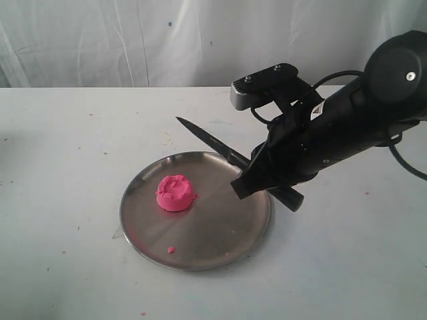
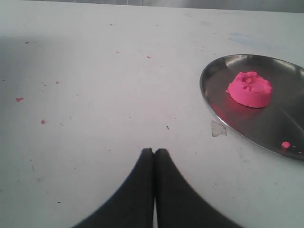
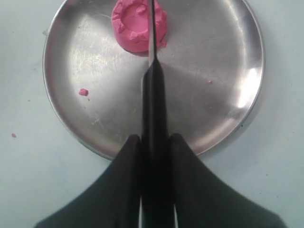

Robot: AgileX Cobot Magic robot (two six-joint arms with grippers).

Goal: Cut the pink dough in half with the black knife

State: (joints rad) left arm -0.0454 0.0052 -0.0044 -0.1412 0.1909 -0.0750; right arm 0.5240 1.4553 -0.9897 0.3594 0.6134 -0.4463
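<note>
The pink dough (image 1: 175, 193) (image 2: 249, 89) (image 3: 137, 24) is one whole round lump with a rough top, lying on the steel plate (image 1: 220, 227) (image 2: 223, 102) (image 3: 213, 57). My right gripper (image 1: 257, 180) (image 3: 155, 138) is shut on the black knife (image 1: 207, 139) (image 3: 153, 99) by its handle. The blade is held above the plate's far right rim, pointing away to the back left. In the right wrist view the blade lines up across the dough. My left gripper (image 2: 154, 151) is shut and empty over bare table, left of the plate.
A tiny pink crumb (image 1: 171, 250) (image 3: 83, 91) (image 2: 285, 145) lies on the plate near its front rim. Small pink specks dot the white table (image 1: 60, 167). A white curtain (image 1: 133, 40) hangs behind the table.
</note>
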